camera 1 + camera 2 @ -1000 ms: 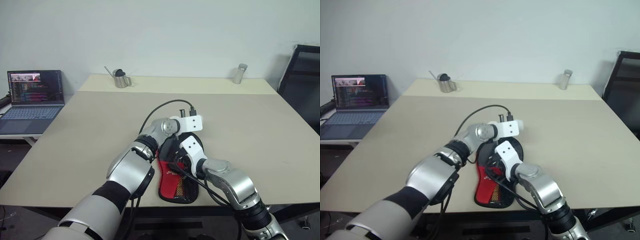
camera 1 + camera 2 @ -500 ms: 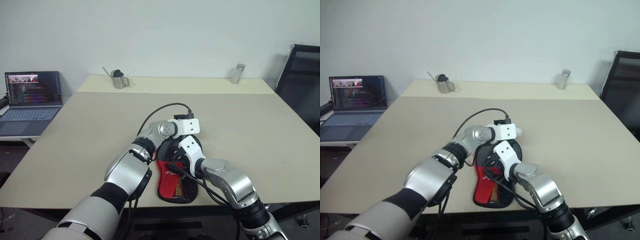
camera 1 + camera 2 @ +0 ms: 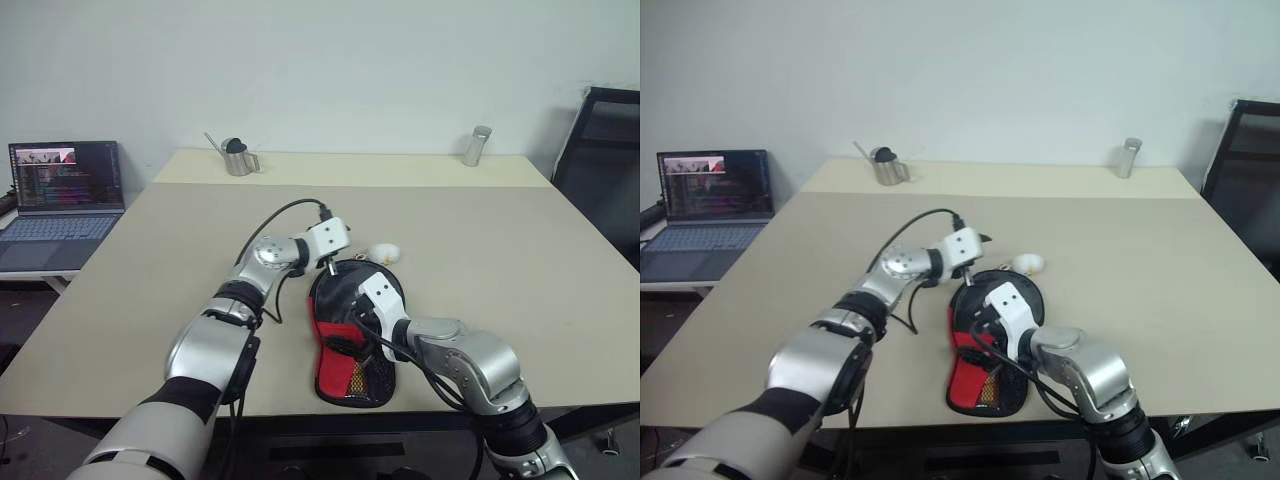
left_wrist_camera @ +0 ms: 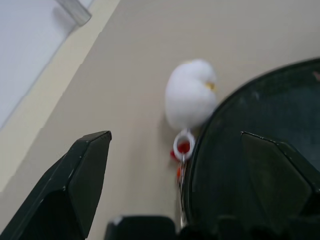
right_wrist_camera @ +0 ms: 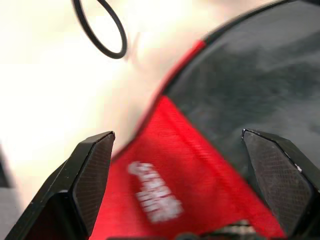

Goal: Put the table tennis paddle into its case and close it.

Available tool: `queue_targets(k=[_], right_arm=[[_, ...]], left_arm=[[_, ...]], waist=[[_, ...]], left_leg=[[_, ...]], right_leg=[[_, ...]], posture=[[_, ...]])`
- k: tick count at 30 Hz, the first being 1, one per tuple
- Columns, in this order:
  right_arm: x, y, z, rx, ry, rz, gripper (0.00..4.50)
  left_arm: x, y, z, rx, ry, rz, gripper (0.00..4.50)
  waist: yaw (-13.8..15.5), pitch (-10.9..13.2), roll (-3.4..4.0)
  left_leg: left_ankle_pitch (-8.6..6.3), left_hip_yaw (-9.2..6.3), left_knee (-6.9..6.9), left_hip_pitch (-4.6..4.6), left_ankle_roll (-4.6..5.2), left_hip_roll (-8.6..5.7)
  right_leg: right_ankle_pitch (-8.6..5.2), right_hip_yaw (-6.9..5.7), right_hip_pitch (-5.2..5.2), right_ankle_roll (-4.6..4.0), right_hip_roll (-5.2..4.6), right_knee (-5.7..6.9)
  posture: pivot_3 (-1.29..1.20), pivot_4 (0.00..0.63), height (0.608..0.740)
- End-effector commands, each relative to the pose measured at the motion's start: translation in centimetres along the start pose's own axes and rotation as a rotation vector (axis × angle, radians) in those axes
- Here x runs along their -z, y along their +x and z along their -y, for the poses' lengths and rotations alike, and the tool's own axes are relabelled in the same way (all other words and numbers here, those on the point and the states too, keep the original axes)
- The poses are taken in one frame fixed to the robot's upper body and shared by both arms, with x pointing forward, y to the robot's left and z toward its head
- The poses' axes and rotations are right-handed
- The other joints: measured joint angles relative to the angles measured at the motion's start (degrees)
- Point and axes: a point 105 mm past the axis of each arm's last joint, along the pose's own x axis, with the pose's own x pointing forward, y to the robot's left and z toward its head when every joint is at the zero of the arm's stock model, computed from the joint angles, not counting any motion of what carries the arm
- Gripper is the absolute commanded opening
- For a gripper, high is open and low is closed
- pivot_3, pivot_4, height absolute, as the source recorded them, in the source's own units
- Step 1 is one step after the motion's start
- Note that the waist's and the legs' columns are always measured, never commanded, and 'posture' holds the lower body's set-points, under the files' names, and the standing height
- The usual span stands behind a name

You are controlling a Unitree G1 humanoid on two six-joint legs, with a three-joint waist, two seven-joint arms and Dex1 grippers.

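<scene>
The case (image 3: 350, 335) lies flat near the table's front edge, black at its round end and red with a white logo (image 5: 155, 192) toward me. A white fluffy ball (image 4: 190, 92) hangs on a small ring at the case's zip edge. A loop of my left arm's thin black cable hangs over the table beside the case. My left gripper (image 3: 340, 260) is open at the far left rim of the case's black end (image 4: 260, 115), holding nothing. Open too, my right gripper (image 3: 347, 325) hovers over the red-and-black part. The table tennis paddle is hidden.
A laptop (image 3: 62, 195) sits on a side desk at the left. A metal pitcher (image 3: 236, 158) and a metal shaker (image 3: 476, 146) stand along the table's far edge. A black chair (image 3: 610, 160) is at the right.
My left gripper has opened and swung left off the case's round end, uncovering the white fluffy ball. My right gripper has stayed over the case.
</scene>
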Motion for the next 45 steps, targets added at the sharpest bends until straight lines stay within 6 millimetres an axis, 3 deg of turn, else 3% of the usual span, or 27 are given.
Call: queue_targets(k=[1,7,13,19,24,27,31,36,45], right_arm=[[-2.4,-2.4,-1.1,-0.064,-0.067,0.079,4.50],[-3.6,-5.4,-0.4,-0.073,-0.141,0.087,4.50],[-5.9,-9.0,3.6,0.054,-0.281,0.095,4.50],[-7.0,-10.8,7.6,0.161,-0.525,0.025,4.50],[-7.6,-8.6,11.5,0.228,-0.764,-0.013,4.50],[-7.6,-6.5,13.0,0.239,-0.800,-0.010,4.50],[-8.9,-3.6,14.8,0.273,-0.510,0.107,4.50],[-10.0,-1.4,15.9,0.308,-0.312,0.193,4.50],[-7.7,1.4,16.9,0.358,-0.162,0.147,4.50]], left_arm=[[-1.1,-1.9,-1.8,-0.045,-0.036,0.104,4.48],[-0.7,-3.8,-0.5,0.033,-0.150,0.206,4.48],[-1.2,-5.4,4.1,0.186,-0.275,0.255,4.48],[-1.3,-5.2,6.1,0.212,-0.312,0.214,4.48],[-0.9,-4.5,7.0,0.224,-0.291,0.178,4.48],[-1.0,-4.6,7.3,0.222,-0.305,0.181,4.48],[-0.9,-4.7,7.7,0.222,-0.314,0.181,4.48],[-0.8,-4.9,7.7,0.216,-0.315,0.172,4.48],[-0.8,-5.0,7.6,0.211,-0.309,0.163,4.48]], waist=[[0.0,0.0,0.00],[0.2,0.0,0.01],[0.0,0.0,0.05],[0.2,0.0,0.06],[0.0,0.0,0.06],[-0.1,0.0,0.08],[-0.3,0.1,0.10],[0.2,0.1,0.14],[-0.1,0.1,0.17]], left_leg=[[0.00,-0.01,0.00,-0.02,0.00,-0.03],[-0.02,-0.06,0.00,-0.04,0.02,-0.06],[-0.02,-0.03,-0.01,-0.03,0.03,-0.03],[-0.02,-0.06,0.02,-0.01,0.03,-0.02],[-0.02,0.07,0.04,0.03,0.03,-0.03],[-0.02,0.12,-0.01,0.04,0.04,0.01],[-0.01,0.15,-0.04,0.04,0.04,0.00],[-0.01,0.11,-0.03,0.03,0.03,-0.02],[-0.01,0.14,-0.06,0.04,0.04,-0.05]], right_leg=[[0.00,0.00,0.00,0.00,-0.01,-0.02],[0.00,0.01,0.05,0.00,-0.04,-0.14],[0.00,0.22,0.03,-0.01,-0.11,-0.13],[-0.01,0.20,0.09,-0.02,-0.07,-0.15],[0.00,0.25,0.08,0.00,0.00,-0.15],[0.00,0.27,0.03,-0.01,0.05,-0.13],[0.01,0.27,0.00,-0.03,0.14,-0.07],[0.16,0.30,0.01,-0.28,0.13,-0.07],[0.16,0.41,0.01,-0.29,0.11,-0.04]], posture=[[0.00,0.150,0.740],[0.00,0.150,0.740],[0.00,0.150,0.740],[0.00,0.150,0.740],[0.00,0.150,0.740],[0.00,0.150,0.740],[0.00,0.150,0.740],[0.00,0.150,0.740],[0.00,0.150,0.740]])
